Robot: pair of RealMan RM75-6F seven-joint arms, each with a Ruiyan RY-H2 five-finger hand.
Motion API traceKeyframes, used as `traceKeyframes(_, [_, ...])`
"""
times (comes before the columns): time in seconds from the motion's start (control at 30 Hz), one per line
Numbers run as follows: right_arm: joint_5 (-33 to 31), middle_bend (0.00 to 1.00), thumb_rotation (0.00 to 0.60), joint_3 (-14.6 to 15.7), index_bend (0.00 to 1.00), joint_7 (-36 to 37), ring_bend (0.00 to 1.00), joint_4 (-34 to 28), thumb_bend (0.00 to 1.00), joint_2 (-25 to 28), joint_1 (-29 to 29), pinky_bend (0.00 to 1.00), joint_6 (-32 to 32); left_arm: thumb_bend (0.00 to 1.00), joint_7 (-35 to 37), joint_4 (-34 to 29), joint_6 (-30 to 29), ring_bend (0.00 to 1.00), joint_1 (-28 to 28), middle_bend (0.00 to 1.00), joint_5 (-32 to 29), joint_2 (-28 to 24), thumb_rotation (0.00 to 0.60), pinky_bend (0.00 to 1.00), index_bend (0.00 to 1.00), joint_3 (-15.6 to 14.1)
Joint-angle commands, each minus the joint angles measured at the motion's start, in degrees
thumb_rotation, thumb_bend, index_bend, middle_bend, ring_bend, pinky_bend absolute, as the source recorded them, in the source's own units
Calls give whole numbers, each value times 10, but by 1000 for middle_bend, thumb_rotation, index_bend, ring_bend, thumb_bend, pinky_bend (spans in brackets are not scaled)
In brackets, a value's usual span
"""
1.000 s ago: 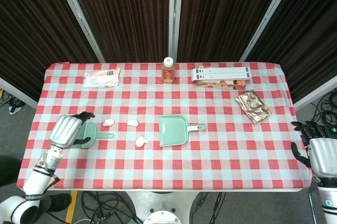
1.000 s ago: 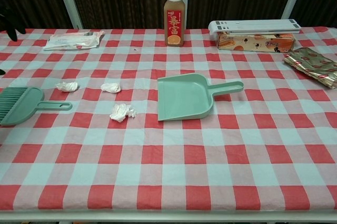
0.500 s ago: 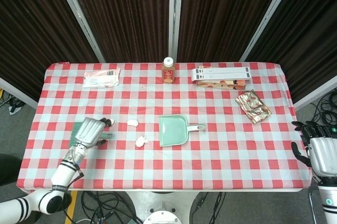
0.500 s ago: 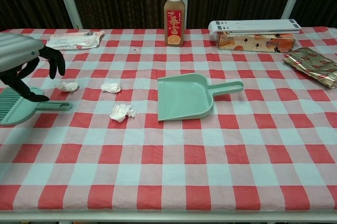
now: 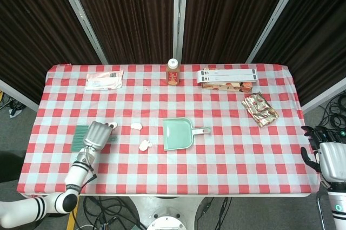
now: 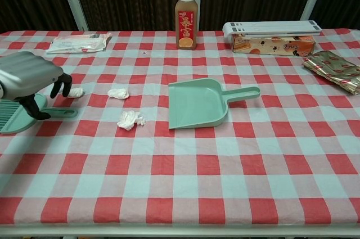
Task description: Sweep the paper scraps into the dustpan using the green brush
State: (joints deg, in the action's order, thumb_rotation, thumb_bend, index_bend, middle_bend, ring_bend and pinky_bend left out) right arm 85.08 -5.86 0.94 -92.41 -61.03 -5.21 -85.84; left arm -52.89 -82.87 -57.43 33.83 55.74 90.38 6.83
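Left hand: the silver robot hand with black fingers [image 6: 35, 84] sat over the handle of the green plastic brush [image 6: 22, 114] at the left of the surface, fingers curled down around the handle; whether they actually gripped it could not be told. In the head view the same hand [image 5: 97, 135] covered most of the brush [image 5: 81, 135].
Right hand: the other hand [image 5: 327, 156] hung off the right edge of the surface, well apart from everything, fingers apart and holding nothing.
Brush: lay flat, bristle end to the left, handle pointing right toward the scraps.
Paper scraps: three crumpled white bits; one [image 6: 74, 92] just beside the left fingers, one [image 6: 118, 93] a little further right, one [image 6: 130, 120] nearer the front edge, near the dustpan.
Dustpan: the pale green plastic dustpan [image 6: 198, 103] lay flat near the middle, mouth facing the front left, handle pointing right.
Surface: red-and-white checked tablecloth [image 6: 225, 171].
Back row: a flat white packet [image 6: 77, 43] at left, an orange juice bottle with white cap [image 6: 186, 19] in the middle, a long white-and-orange box [image 6: 272, 36] at right.
Right edge: a shiny gold foil wrapper [image 6: 334, 69].
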Motion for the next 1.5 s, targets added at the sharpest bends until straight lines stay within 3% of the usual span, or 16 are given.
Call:
traceKeyframes(0.03, [-1, 384, 600, 0, 254, 1, 201, 0, 311, -1, 0, 267, 1, 214, -29, -7, 1, 749, 17, 468, -37, 4, 600, 868, 410, -7])
traceKeyframes(0.4, [-4, 386, 600, 1, 254, -2, 201, -1, 311, -2, 5, 268, -3, 282, -26, 2, 19, 748, 42, 469, -81, 3, 600, 868, 414, -18])
traceKeyframes(1.0, [-10, 391, 600, 0, 257, 3, 201, 8, 312, -6, 10, 268, -8, 298, -26, 18, 19, 749, 71, 476, -116, 10, 600, 868, 445, -44])
traceKeyframes(1.3, [-10, 394, 600, -1, 263, 1, 201, 6, 311, -6, 10, 269, -7, 362, -2, 23, 21, 753, 74, 507, -106, 10, 600, 868, 487, -55])
traceKeyframes(1.5, [-6, 397, 600, 0, 271, -5, 201, 1, 311, -4, 6, 272, 0, 403, 47, 3, 16, 756, 66, 528, -63, -10, 600, 868, 509, -60])
